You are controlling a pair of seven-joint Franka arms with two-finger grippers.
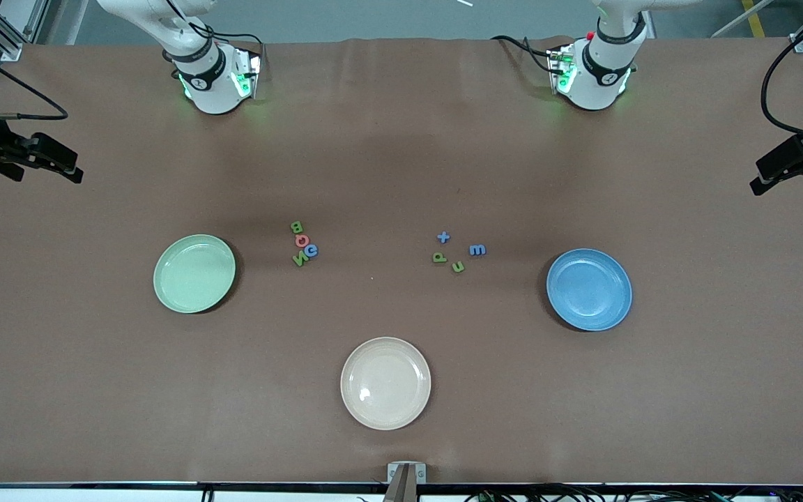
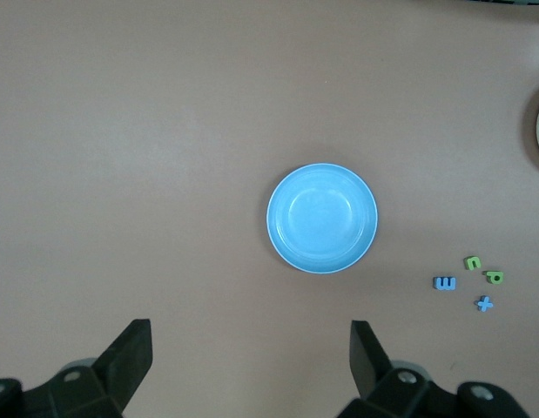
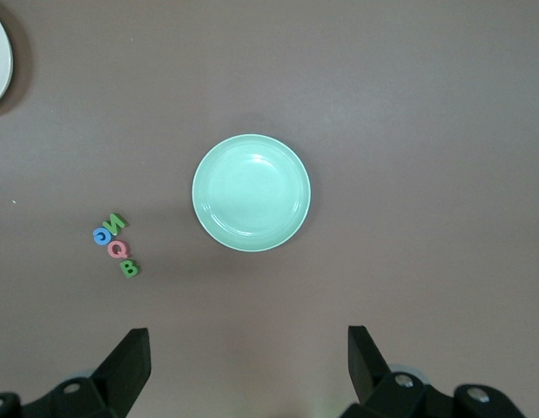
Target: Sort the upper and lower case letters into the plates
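Nearest the front camera lies the cream plate (image 1: pixel 385 383), which we ignore; farther off, the capitals (image 1: pixel 304 244) cluster beside the pale green plate (image 1: pixel 194 273) toward the right arm's end, and the lowercase letters (image 1: pixel 457 251) lie near the blue plate (image 1: pixel 589 289) toward the left arm's end. From the left wrist, our left gripper (image 2: pixel 250 348) hangs with fingers apart high over the blue plate, lowercase letters just aside. From the right wrist, our right gripper (image 3: pixel 249 348), equally spread, hangs over the green plate, with the capitals close, so each arm suits its own group.
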